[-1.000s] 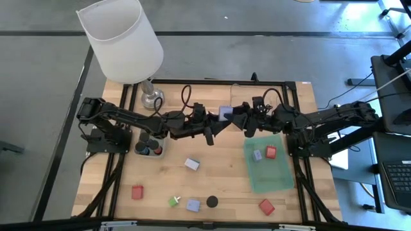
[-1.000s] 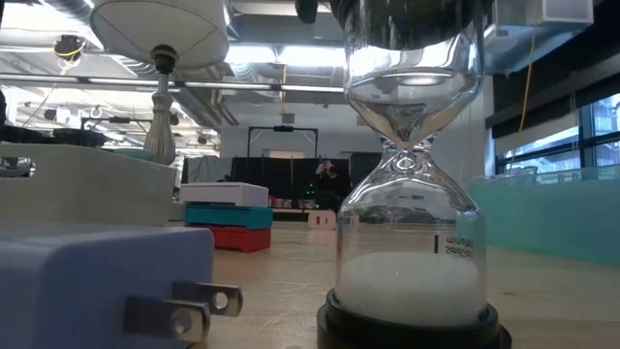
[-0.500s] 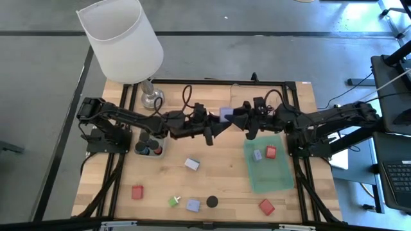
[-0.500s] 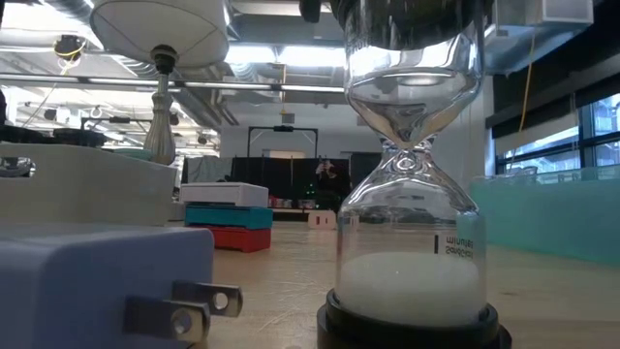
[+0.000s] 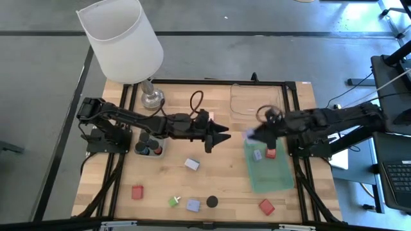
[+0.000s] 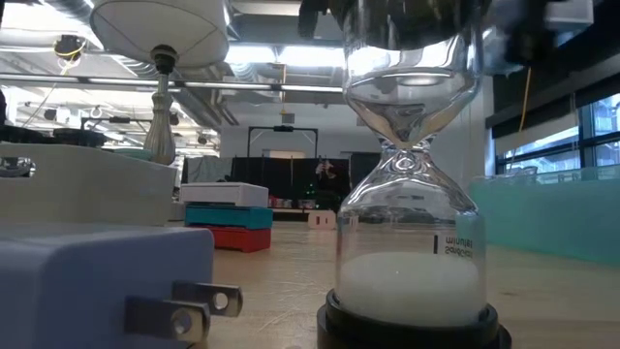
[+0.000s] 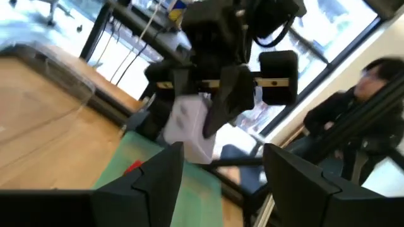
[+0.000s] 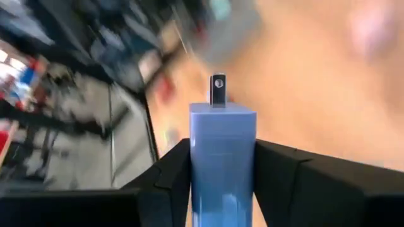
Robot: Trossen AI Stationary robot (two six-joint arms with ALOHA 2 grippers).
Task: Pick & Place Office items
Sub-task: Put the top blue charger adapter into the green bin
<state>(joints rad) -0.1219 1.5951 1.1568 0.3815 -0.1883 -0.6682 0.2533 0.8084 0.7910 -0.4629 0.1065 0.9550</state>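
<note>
My right gripper (image 5: 252, 135) is shut on a lilac-blue plug block (image 8: 222, 135) above the far left corner of the green tray (image 5: 270, 176). My left gripper (image 5: 223, 133) stands open a little to the block's left and holds nothing. In the tray lie a lilac block (image 5: 257, 154) and a red block (image 5: 271, 153). On the wood lie a lilac block (image 5: 191, 163), two red blocks (image 5: 137, 192) (image 5: 266, 206), a green bit (image 5: 174, 201), another lilac block (image 5: 193, 205) and a black-capped hourglass (image 5: 212, 201). My right gripper pinches the block by two opposite sides (image 8: 196, 170) between its two fingers. The end with the metal prong (image 8: 218, 91) sticks out ahead of the fingertips. The fingers come from the table's right side, slanting down. The block is lifted clear above the tray.
A small bin (image 5: 162, 152) with dark round caps sits near the left arm's base. A clear tray (image 5: 239, 102) lies at the far edge and a white-shaded lamp (image 5: 122, 42) stands at the far left corner. A person (image 7: 369, 94) sits beyond the table's right side.
The lilac-blue block was between both grippers near the table's far middle. My left gripper has let go of it. My right gripper has carried it toward the right and near edges, over the green tray's corner, and has tipped downward.
</note>
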